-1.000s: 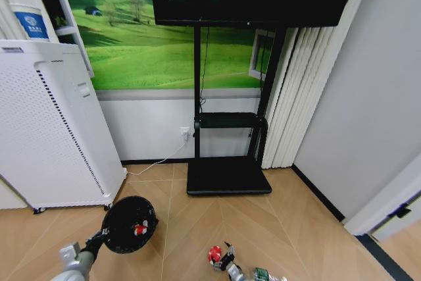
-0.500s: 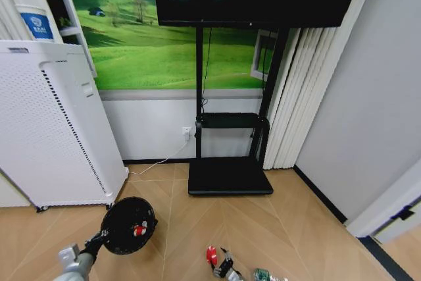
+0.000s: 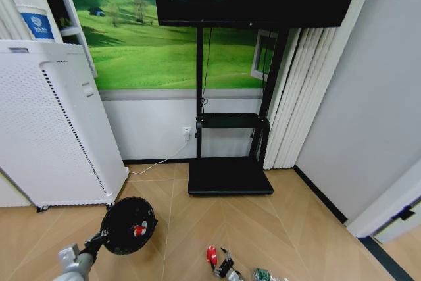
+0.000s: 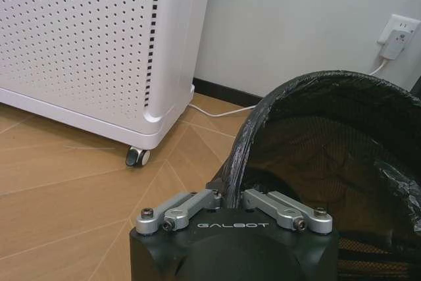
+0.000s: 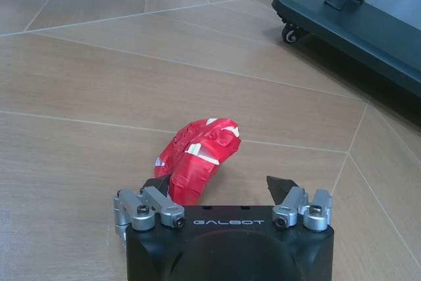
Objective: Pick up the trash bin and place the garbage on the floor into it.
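Black mesh trash bin (image 3: 129, 224) hangs off the floor, my left gripper (image 4: 234, 197) clamped on its rim, one red-and-white scrap (image 3: 139, 230) already inside. My right gripper (image 5: 220, 187) sits spread around a red-and-white piece (image 5: 197, 156) on the floor; the bottle (image 3: 263, 274) waits nearby. Nothing has shifted since half a second ago.
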